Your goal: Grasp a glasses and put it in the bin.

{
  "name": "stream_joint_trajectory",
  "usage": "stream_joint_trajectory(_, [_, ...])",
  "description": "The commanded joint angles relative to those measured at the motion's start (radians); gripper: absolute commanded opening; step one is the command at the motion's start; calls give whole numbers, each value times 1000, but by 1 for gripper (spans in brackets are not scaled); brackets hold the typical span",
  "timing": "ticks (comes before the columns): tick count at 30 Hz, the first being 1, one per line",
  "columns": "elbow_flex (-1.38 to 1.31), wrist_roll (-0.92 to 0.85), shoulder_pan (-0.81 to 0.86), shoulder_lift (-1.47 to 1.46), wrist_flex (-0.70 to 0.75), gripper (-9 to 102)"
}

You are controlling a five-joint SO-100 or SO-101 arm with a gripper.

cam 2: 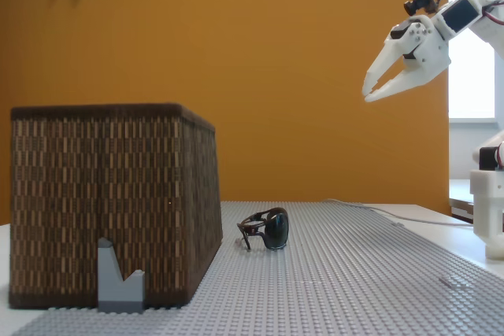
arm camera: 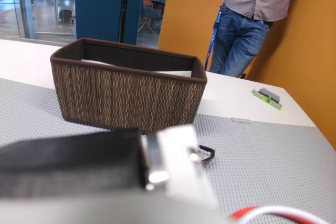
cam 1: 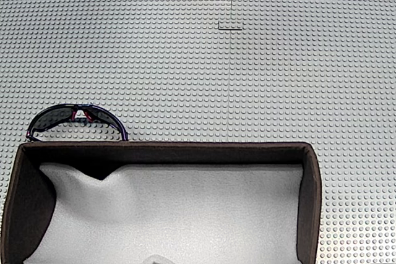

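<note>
One pair of glasses (cam 1: 77,119) and one bin (cam 1: 167,151) are what I count on the studded grey surface (cam 1: 260,78). From the fixed view that looks down, the glasses sit just beyond the bin's far wall, toward its left end, so close that I cannot tell whether they touch it. From the fixed view at the side, the glasses (cam 2: 266,228) rest just right of the bin (cam 2: 110,202), their lenses turned to the right, with bare studs all around their far and right sides. The bin's white lining (cam 1: 185,208) shows inside its dark walls.

One small grey block (cam 2: 120,283) stands against the bin's near wall in that side view. One white cable (cam 2: 394,214) trails across the far right of the surface.

My hand (cam 2: 376,94) hangs high up on the right, well apart from the glasses, its two fingers closed with nothing between them.

In the wrist view, one person (arm camera: 251,22) in jeans stands beyond the bin (arm camera: 128,90), and one small green-and-grey piece (arm camera: 269,98) lies to the right.
</note>
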Motion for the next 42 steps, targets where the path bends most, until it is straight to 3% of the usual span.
stream_joint_trajectory(1, [281, -146, 69, 301, -657, 0])
stream_joint_trajectory(12, [279, -150, 71, 324, -655, 0])
stream_joint_trajectory(21, [-46, 78, 181, -173, -255, 7])
stream_joint_trajectory(28, [-57, 81, 348, -336, -21, 16])
stream_joint_trajectory(35, [146, 51, 371, -451, -170, 19])
stream_joint_trajectory(42, [167, 28, 365, -603, -299, 23])
